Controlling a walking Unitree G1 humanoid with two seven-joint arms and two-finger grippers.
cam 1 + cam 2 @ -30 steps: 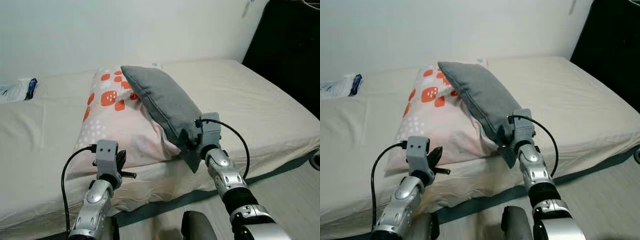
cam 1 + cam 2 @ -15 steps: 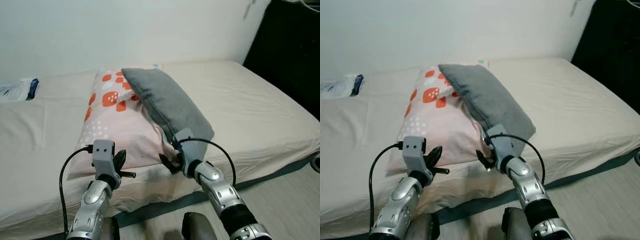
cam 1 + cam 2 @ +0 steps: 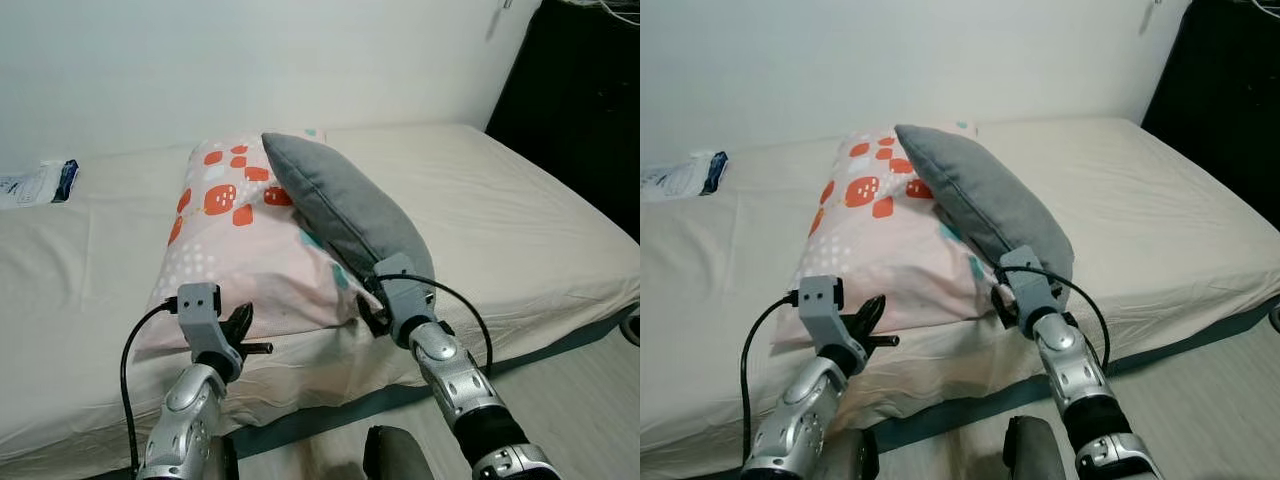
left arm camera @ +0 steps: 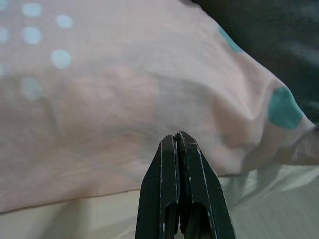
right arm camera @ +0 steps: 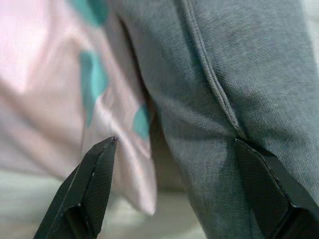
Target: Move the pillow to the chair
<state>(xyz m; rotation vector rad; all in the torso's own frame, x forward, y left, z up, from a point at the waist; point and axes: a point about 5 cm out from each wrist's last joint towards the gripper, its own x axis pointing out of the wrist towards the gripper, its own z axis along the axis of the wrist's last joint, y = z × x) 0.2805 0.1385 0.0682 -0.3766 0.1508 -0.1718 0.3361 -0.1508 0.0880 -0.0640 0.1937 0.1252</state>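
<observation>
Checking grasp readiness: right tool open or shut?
Open. In the right wrist view its two fingers stand wide apart, framing the grey pillow corner beside the patterned pillow.

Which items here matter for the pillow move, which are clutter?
Job:
grey pillow
right gripper, open at the grey pillow's near end
left gripper, shut

Lying about:
pink patterned pillow
bed
white packet
</observation>
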